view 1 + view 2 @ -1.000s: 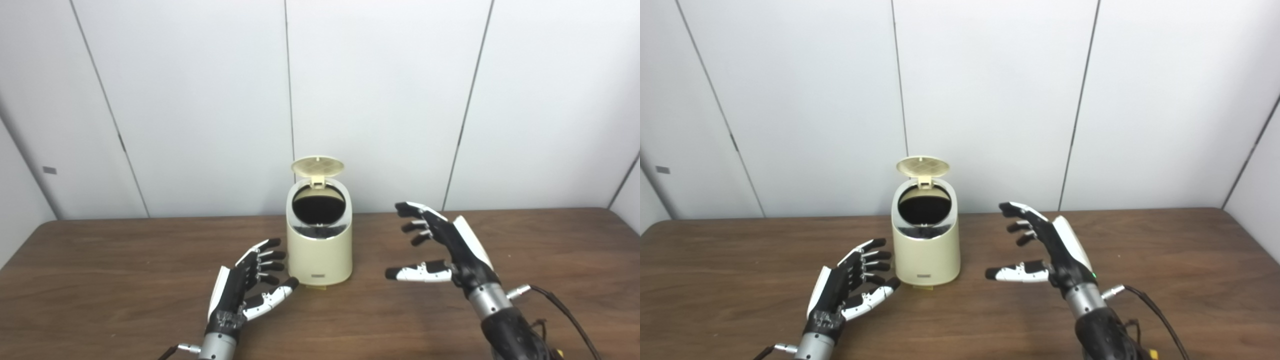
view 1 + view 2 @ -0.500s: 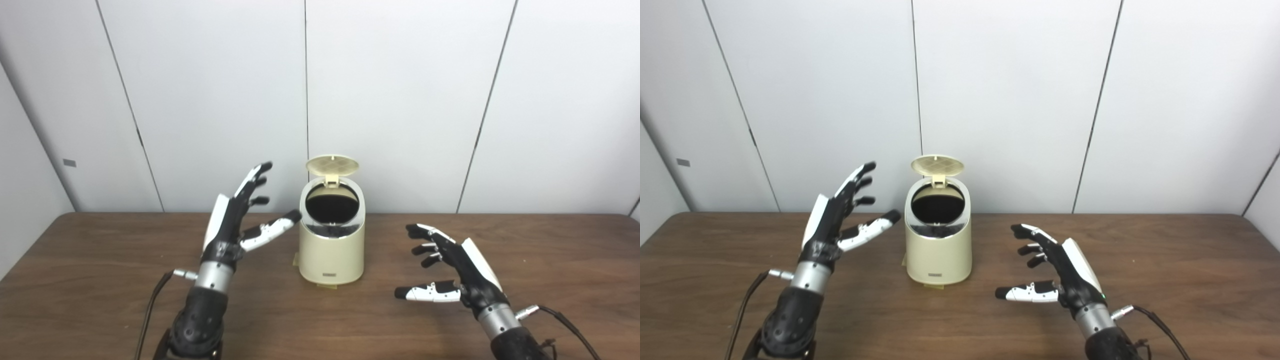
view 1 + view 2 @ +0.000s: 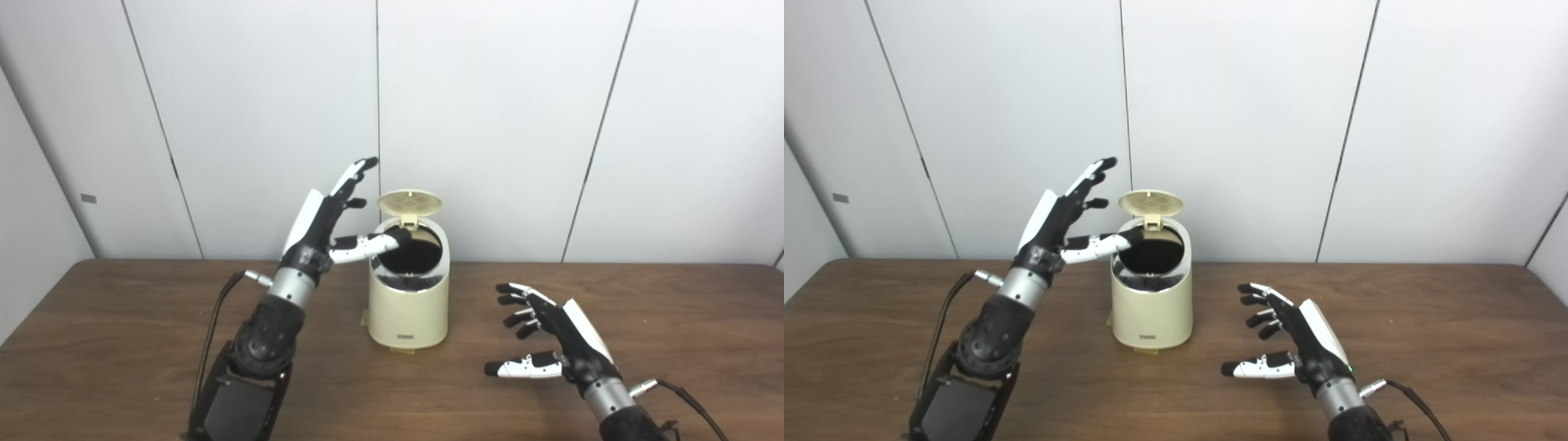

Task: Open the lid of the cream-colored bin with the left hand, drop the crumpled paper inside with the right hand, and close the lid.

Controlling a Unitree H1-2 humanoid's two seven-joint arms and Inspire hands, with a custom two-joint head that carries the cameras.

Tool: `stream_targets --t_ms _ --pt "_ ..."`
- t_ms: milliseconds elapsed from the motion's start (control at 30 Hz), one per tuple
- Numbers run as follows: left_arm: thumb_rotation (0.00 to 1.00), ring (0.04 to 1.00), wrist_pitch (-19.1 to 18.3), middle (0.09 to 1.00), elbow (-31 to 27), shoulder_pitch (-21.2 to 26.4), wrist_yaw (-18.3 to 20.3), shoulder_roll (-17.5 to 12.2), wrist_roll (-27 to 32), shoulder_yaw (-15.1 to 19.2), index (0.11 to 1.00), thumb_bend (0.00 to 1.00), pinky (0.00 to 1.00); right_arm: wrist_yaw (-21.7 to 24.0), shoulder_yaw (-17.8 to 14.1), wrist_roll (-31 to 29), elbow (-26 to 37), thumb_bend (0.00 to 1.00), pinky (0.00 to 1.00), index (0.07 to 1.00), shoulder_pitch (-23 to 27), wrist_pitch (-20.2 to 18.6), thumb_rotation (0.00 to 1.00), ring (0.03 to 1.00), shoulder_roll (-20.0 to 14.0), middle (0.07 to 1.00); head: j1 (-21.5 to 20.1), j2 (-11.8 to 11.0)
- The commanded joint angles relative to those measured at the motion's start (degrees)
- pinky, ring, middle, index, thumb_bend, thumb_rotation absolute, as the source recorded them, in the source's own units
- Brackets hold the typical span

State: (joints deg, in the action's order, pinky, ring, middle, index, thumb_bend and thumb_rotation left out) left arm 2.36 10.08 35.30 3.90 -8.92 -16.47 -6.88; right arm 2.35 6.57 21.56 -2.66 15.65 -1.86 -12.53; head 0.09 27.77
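Reaching beside the bin (image 3: 408, 294), left robot hand (image 3: 331, 220) open, likely to shut lid (image 3: 409, 203); right robot hand (image 3: 554, 340) open, empty.

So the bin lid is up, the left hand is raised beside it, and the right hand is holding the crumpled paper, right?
Not quite. The right hand is open and holds nothing, as the left eye view shows. The lid is up, and the left hand is raised beside it.

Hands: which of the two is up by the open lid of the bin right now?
The left hand, raised beside the open lid of the cream bin. The right hand sits low over the table, empty, fingers apart.
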Motion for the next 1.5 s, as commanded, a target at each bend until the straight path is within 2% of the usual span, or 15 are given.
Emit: stream_targets --t_ms 0,233,400,500,533,600,700,1133,1467 --pt "0.46 0.989 0.29 1.000 0.04 4.19 0.64 -1.02 -0.62 -0.41 0.959 0.98 0.85 -0.73 -0.35 -0.18 0.93 0.87 0.55 0.820 1.81 2.14 0.18 0.657 -0.37 0.793 -0.05 0.10" --pt "0.46 0.977 0.65 0.977 1.69 6.23 2.70 -2.76 -3.00 -2.62 0.930 0.95 0.87 -0.75 -0.28 -0.48 0.74 0.86 0.54 0.821 2.01 2.00 0.18 0.670 -0.08 0.797 -0.43 0.05" --pt "0.54 0.963 -0.86 0.927 1.46 6.99 3.56 -4.30 -6.95 -4.65 0.895 0.97 0.84 -0.55 -0.22 -0.27 1.23 0.86 0.54 0.822 2.02 1.26 0.21 0.667 -0.12 0.798 -0.73 0.17" --pt "0.54 0.992 -2.92 0.875 0.07 6.88 3.97 -5.28 -10.26 -5.92 0.840 0.97 0.90 -0.53 -0.34 -0.38 1.41 0.85 0.55 0.823 1.99 1.08 0.21 0.669 -0.16 0.800 -0.86 0.26" --pt "0.54 0.989 -3.29 0.854 -0.47 6.76 3.88 -5.62 -11.55 -6.37 0.818 0.97 0.95 -0.53 -0.36 -0.39 1.46 0.85 0.55 0.823 1.96 1.01 0.21 0.671 -0.15 0.802 -0.86 0.26" --pt "0.57 0.979 -3.10 0.807 -1.08 6.68 3.52 -6.23 -13.95 -7.15 0.783 0.97 0.99 -0.52 -0.41 -0.46 1.48 0.85 0.54 0.823 1.91 0.93 0.20 0.664 -0.13 0.796 -0.83 0.31" --pt "0.59 0.983 -2.41 0.773 -2.09 6.40 3.70 -6.89 -15.67 -7.77 0.761 0.97 1.00 -0.36 -0.41 -0.63 1.52 0.85 0.54 0.825 1.84 0.82 0.20 0.659 -0.10 0.797 -0.95 0.46" --pt "0.59 0.979 -1.24 0.749 -7.31 5.28 5.74 -9.77 -19.58 -9.30 0.747 0.97 1.00 0.11 -0.51 -0.24 1.86 0.86 0.54 0.836 2.51 -1.53 0.21 0.663 -0.33 0.806 -1.22 1.05" --pt "0.59 0.955 0.78 0.744 -10.61 3.23 7.34 -11.39 -21.95 -10.63 0.743 0.95 1.00 0.10 -0.49 -0.30 1.95 0.87 0.54 0.834 2.65 -1.74 0.21 0.657 -0.44 0.806 -1.51 1.71"
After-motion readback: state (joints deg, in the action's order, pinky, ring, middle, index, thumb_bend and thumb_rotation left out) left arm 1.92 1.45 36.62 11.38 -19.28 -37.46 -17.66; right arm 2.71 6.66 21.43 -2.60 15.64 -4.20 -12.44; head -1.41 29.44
